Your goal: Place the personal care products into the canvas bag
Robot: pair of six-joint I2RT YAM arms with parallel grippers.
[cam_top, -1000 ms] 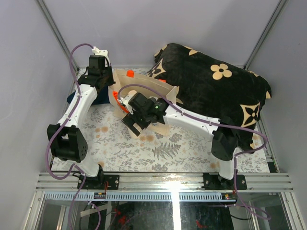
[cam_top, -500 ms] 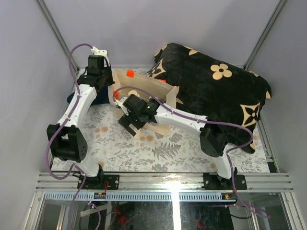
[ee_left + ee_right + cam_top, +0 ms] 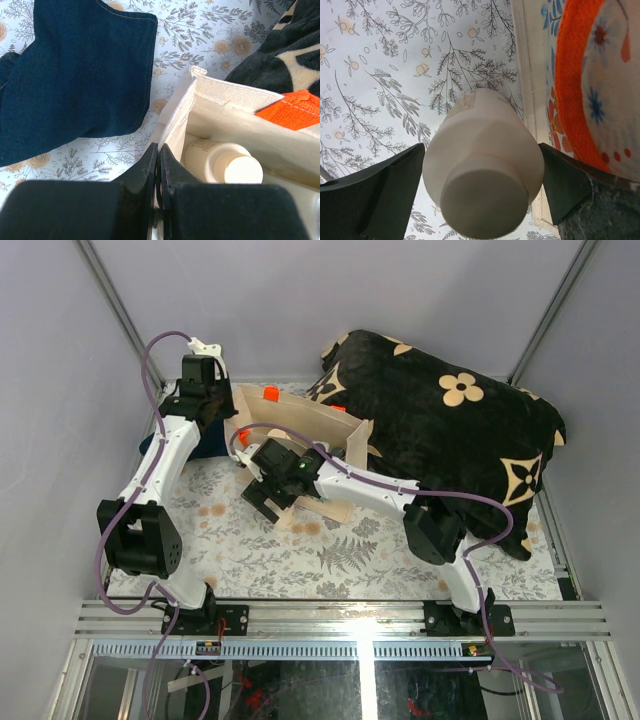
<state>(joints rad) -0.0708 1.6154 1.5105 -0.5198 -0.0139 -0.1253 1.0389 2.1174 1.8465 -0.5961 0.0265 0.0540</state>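
Note:
The beige canvas bag (image 3: 310, 430) stands open at the back of the table. My left gripper (image 3: 222, 423) is shut on its left rim (image 3: 172, 127), jaws pressed together (image 3: 158, 146). Inside the bag lies a cream bottle with a tan cap (image 3: 225, 161), under an orange handle (image 3: 295, 107). My right gripper (image 3: 262, 502) hangs low in front of the bag, open. Its fingers (image 3: 395, 190) stand wide on either side of an upright cream bottle with a round cap (image 3: 482, 165). That bottle stands on the cloth just in front of the bag.
A large black flower-patterned cushion (image 3: 440, 430) fills the back right, against the bag. A folded dark denim cloth (image 3: 75, 75) lies left of the bag. A floral tablecloth (image 3: 300, 560) covers the table. The bag's orange strap (image 3: 570, 75) runs close beside the right finger.
The right arm has slid leftward along the bag's front, its gripper staying wide. The left arm has held still on the bag's rim.

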